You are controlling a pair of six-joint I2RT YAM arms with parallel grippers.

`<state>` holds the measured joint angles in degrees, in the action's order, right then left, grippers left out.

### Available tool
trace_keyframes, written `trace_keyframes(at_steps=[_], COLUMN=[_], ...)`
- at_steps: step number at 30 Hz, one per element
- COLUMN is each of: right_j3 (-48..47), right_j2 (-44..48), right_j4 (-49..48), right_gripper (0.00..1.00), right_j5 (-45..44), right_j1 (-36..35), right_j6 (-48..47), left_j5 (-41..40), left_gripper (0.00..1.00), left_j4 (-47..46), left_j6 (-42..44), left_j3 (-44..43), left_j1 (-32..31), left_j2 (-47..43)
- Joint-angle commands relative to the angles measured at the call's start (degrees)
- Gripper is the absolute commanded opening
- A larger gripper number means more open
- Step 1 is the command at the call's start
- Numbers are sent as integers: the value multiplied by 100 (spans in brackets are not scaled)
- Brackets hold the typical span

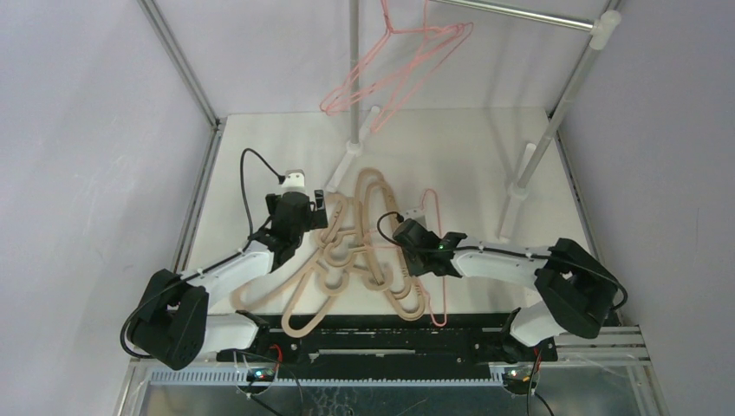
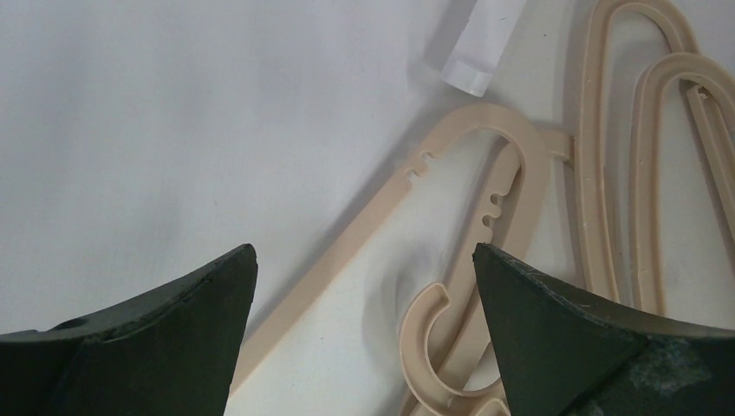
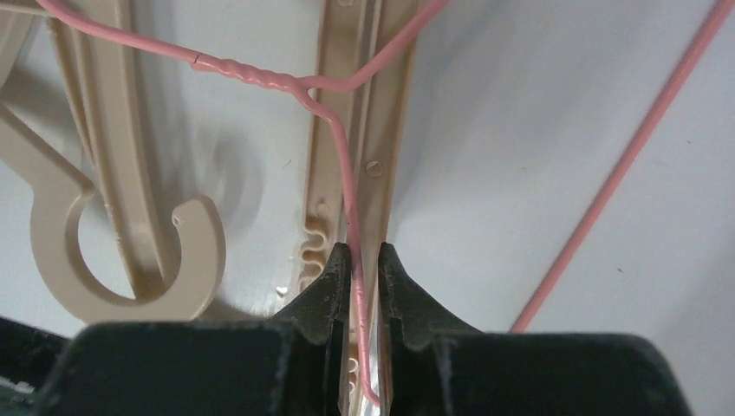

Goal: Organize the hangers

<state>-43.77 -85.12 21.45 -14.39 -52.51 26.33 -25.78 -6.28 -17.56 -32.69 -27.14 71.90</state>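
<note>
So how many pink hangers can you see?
3. Two pink hangers hang overlapped on the rod; a third hanger lies on the table, pinched by the right gripper. Overlap may hide more.

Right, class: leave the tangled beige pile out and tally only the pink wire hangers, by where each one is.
pink wire hangers hanging on the rail: 2
pink wire hanger lying on the table, between the fingers of the right gripper: 1
Total: 3
</note>
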Motion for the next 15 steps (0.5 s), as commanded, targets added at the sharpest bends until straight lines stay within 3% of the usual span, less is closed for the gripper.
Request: trace_keyframes(at_steps=[1, 8, 15], right_j3=[-219, -263, -58], right_j2=[729, 1545, 1434], right_j4=[282, 367, 33], right_gripper=[0, 0, 0], right_j5=[260, 811, 1234], right_j1=[156, 591, 821], right_j6=[-30, -39, -31], left_j5=[-70, -25, 12], left_gripper=[100, 99, 100], left_j4=[-161, -171, -171], left_j6=[-27, -41, -54], left_j3=[-212, -218, -213], left_j1=[-28, -22, -27], left_j2=[-123, -150, -178])
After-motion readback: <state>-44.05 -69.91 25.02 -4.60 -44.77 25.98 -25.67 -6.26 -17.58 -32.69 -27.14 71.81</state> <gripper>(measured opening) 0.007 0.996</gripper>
